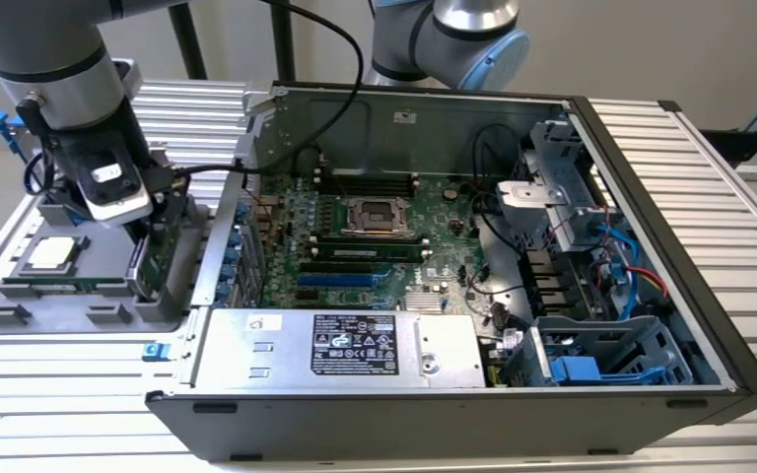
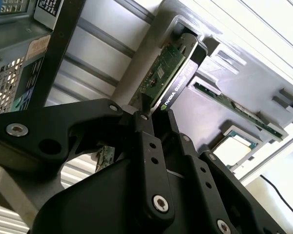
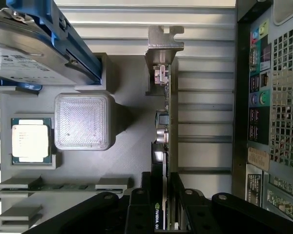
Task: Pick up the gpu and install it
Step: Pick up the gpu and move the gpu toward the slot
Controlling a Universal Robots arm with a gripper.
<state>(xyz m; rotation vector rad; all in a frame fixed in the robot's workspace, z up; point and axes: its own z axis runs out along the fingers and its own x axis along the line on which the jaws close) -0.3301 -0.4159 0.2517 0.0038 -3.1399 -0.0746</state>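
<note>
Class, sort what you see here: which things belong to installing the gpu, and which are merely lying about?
Belong to the job: gpu, standing on edge in the grey holder tray; hand set around it; computer case, open.

Lying about: processor chip; hard drive in blue frame; memory stick; grey block.

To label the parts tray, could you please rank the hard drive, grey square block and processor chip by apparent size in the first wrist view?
1. hard drive, partly out of frame
2. grey square block, raised, so nearer the camera
3. processor chip
</note>
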